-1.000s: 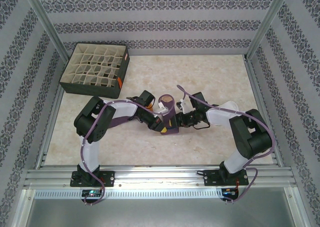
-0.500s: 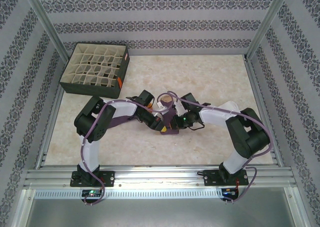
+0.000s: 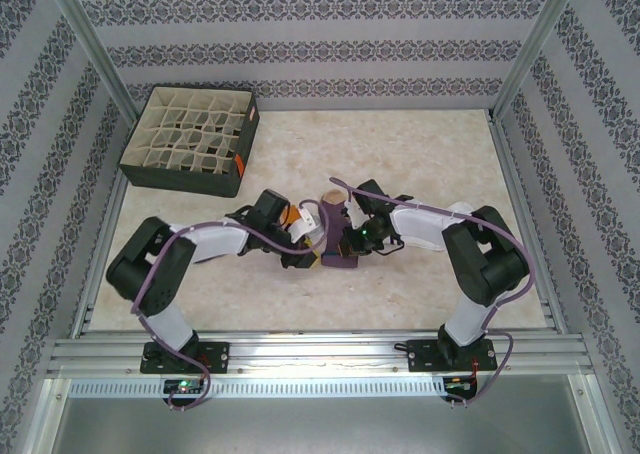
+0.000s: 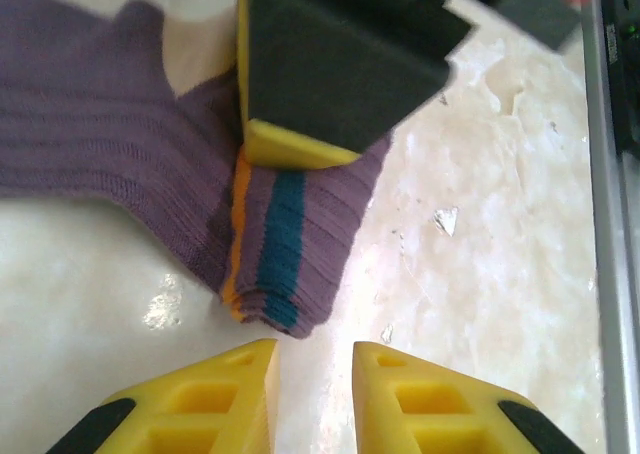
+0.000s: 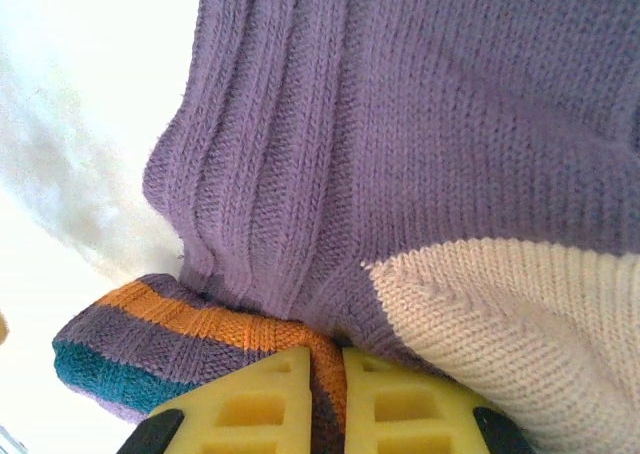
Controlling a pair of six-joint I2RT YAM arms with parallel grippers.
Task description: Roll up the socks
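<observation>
From the top camera, both arms are leaning in over the middle of the counter (image 3: 430, 154) and meeting at the socks (image 3: 338, 259), a purple bundle lying between them. The left end effector (image 3: 303, 254) is sitting just beside the bundle on its left. The right end effector (image 3: 350, 239) is coming in on top from the other side. My guess is one side is pinning the fabric so the other can get the roll going. The dark box (image 3: 190, 139) with the beige grid dividers is sitting well apart in the far left corner.

Left wrist camera: the two yellow plastic fingers are sitting a little apart with bare counter between them, so this one isn't holding anything. It's pointing at the cuff (image 4: 280, 264) just ahead, a folded ribbed edge with a teal stripe and an orange one. A dark block with a yellow edge, which I'm taking for the other arm's finger (image 4: 330, 64), is pressing down on the sock right behind that cuff, probably so it isn't sliding on the glossy marbled surface.

Right wrist camera: the fingers are squeezed almost together, with a thin fold of purple and orange knit caught between them, so it's gripping the socks. The fabric is bunching up over it, soft and ribbed, with a tan patch (image 5: 500, 314) (heel or toe, can't tell) on the right.
</observation>
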